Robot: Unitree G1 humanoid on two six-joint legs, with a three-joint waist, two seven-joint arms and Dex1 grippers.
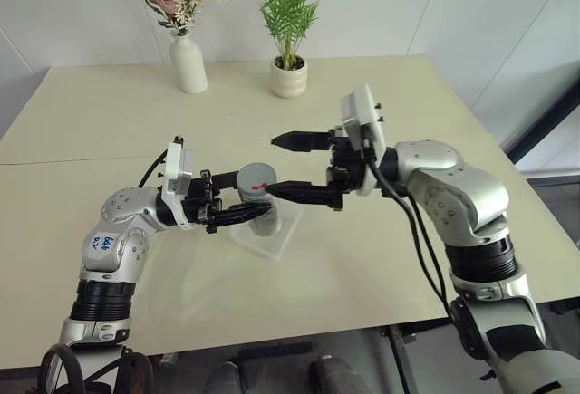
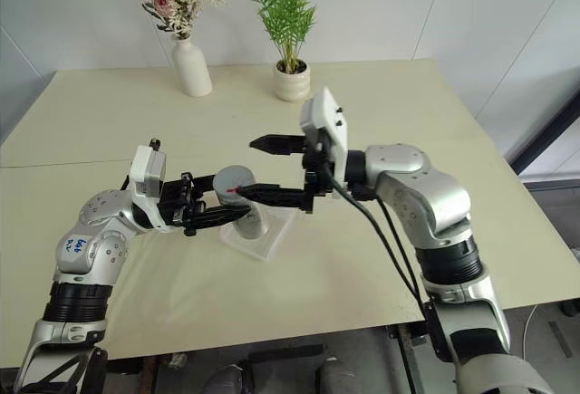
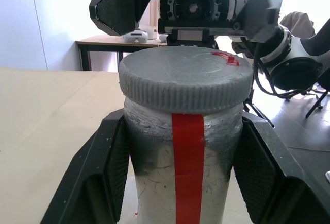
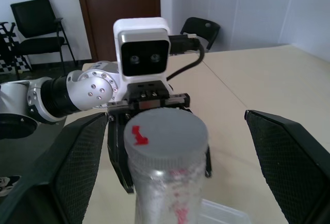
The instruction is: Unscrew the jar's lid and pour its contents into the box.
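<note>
The jar (image 1: 264, 221), clear plastic with a red stripe (image 3: 186, 162), stands upright over the shallow clear box (image 1: 283, 234). My left gripper (image 1: 246, 204) is shut on the jar's body from the left, its fingers (image 3: 98, 172) pressed against both sides. The grey lid (image 1: 256, 177) sits on top of the jar, with a small red mark on it (image 4: 136, 134). My right gripper (image 1: 274, 166) comes from the right and is open; its fingers (image 4: 77, 157) stand on either side of the lid, clear of it. The contents are hidden inside the frosted jar.
A white vase of flowers (image 1: 188, 63) and a white plant pot (image 1: 289, 77) stand at the back of the beige table (image 1: 109, 122). The table's front edge runs just below both arms.
</note>
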